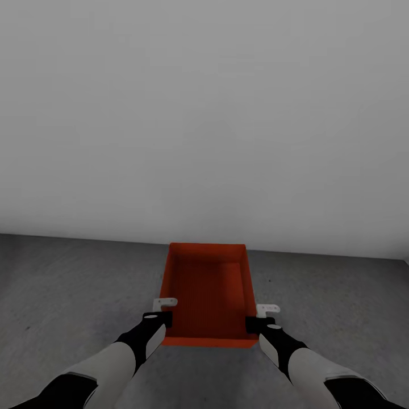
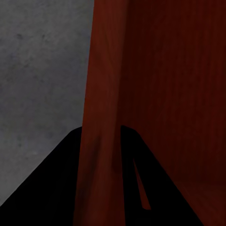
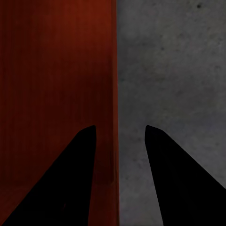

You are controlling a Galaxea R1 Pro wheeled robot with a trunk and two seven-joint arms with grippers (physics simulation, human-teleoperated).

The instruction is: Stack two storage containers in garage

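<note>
Evidently 1 orange-red bin (image 1: 207,295) is carried between both arms over the grey concrete floor (image 1: 68,284), near the pale wall (image 1: 204,113). The left gripper (image 1: 161,314) is pinched on its side wall; the right gripper (image 1: 257,322) straddles the opposite wall, fingers apart (not yet clamped), likely to keep it level.

This looks like a garage or a bare storage room. The floor (image 1: 74,295) is dark grey and rough, like concrete, with small dark specks and faint marks on it. The same grey, blotchy floor shows up close in both wrist views. Behind it stands a plain pale grey wall (image 1: 204,113) with nothing hanging on it. The wall meets the floor in a straight line. The room is dim, and the grey gets darker toward the corners.
</note>
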